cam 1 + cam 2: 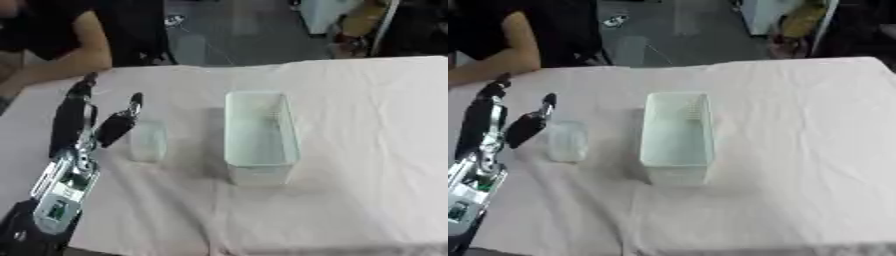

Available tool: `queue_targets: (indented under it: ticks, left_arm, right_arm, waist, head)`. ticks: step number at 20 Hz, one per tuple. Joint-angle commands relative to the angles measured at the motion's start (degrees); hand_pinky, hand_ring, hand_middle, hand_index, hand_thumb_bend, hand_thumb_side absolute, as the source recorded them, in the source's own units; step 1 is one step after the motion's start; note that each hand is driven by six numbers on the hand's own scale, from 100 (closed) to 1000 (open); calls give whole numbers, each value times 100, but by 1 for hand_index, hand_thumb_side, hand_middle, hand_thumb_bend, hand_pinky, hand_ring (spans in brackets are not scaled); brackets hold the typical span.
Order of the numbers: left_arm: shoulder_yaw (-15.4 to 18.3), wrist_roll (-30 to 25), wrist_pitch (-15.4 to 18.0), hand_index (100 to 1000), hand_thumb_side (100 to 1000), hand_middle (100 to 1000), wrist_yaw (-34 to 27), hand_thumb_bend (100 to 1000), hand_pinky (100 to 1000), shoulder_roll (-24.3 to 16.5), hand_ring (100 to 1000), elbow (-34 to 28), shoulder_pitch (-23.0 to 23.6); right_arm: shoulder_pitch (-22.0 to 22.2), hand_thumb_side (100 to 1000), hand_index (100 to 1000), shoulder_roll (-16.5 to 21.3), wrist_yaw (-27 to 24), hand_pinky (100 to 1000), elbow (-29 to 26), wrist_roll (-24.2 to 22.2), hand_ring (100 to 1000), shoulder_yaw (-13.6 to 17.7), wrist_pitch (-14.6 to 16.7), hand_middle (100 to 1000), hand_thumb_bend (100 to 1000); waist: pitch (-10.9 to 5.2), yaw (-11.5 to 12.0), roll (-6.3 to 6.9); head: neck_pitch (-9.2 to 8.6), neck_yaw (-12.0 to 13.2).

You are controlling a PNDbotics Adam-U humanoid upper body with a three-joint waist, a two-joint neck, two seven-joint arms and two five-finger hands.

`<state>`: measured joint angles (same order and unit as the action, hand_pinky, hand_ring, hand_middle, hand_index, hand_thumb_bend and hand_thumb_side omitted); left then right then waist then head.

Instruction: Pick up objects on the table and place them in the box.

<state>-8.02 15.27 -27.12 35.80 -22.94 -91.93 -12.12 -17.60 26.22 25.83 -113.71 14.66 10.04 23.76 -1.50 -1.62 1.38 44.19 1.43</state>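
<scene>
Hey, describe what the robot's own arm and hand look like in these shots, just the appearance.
Only the left hand and its arm show, at the left side of both views. The fingers and thumb are black and slim. The wrist behind them is silver metal. The forearm is a silver-white casing with a small green patch, going black toward the lower corner. The right arm is out of view.

The cloth is plain pale pink, unpatterned. The box is opaque with a pale greenish-white tint. At its 9 o'clock, the small container is clear and colourless. The left hand is black, with silver and a green patch on the forearm.
</scene>
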Motion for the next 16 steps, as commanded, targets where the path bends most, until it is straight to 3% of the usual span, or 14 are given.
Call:
queue_targets:
  ticks: [1,12,14,15,16]
  left_arm:
    - [-57,-124,31,1000,704,869,74,556,871,-57,872,25,-27]
    - [-234,-491,126,1000,776,863,247,532,877,-52,865,303,15]
    - [-251,-549,136,1000,729,863,280,546,878,-48,865,370,18]
    - [-258,-574,139,1000,783,863,297,529,878,-45,864,404,21]
    - [-263,-598,146,1000,783,863,312,529,878,-43,864,435,22]
  right_arm:
    - [-104,670,964,105,-29,835,-88,-7,967,20,4,978,100]
    - [-124,669,964,104,-41,835,-88,-12,967,12,16,979,100]
    - [-127,672,964,104,-41,835,-88,-13,967,10,18,979,100]
    - [-129,668,964,103,-41,835,-88,-11,967,11,18,979,100]
    - [-130,668,964,103,-42,835,-88,-9,967,13,19,979,100]
  waist:
    - [-28,-15,-2]
    - [-19,-27,-7]
    - [-18,-29,-7]
    - [-17,-31,-7]
    - [-16,-31,-7]
  head:
    - [-7,-7]
    - [-7,12]
    - [-7,11]
    - [-7,11]
    - [-7,12]
